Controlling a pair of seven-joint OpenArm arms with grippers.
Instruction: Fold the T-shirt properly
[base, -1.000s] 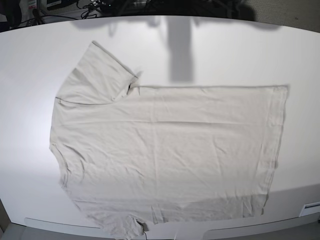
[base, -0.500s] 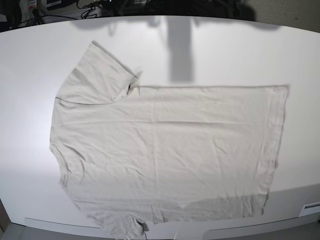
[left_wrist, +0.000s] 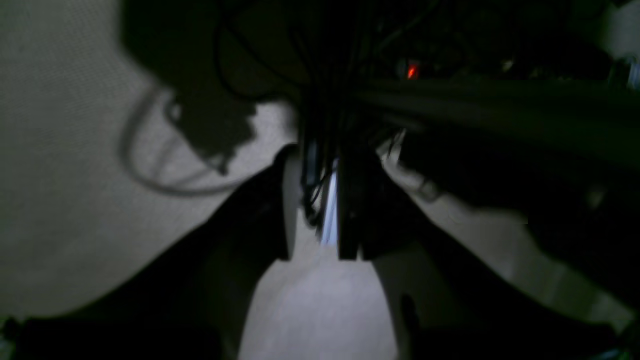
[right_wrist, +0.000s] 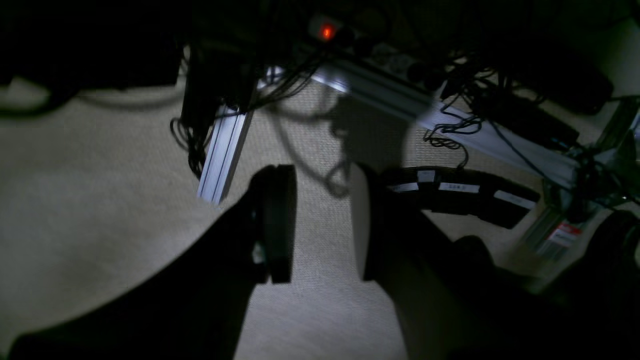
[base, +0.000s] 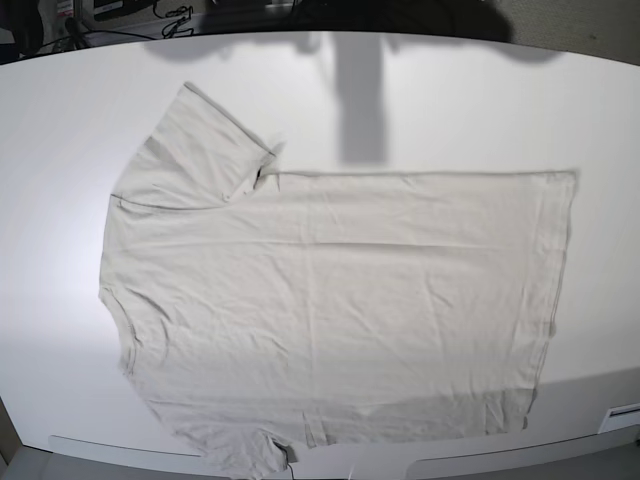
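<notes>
Only the base view shows the T-shirt, spread flat across the white table, collar toward the left edge, hem toward the right, one sleeve overhanging the near edge. The wrist views show the left gripper and right gripper over carpet, jaws parted and empty.

The white surface carries one thing: the T-shirt, lying flat and lightly wrinkled. Its collar end points toward the surface's left side, its hem toward the right. One sleeve spreads toward the far edge; the other reaches the near edge. Dark shadows cross the far edge.
</notes>
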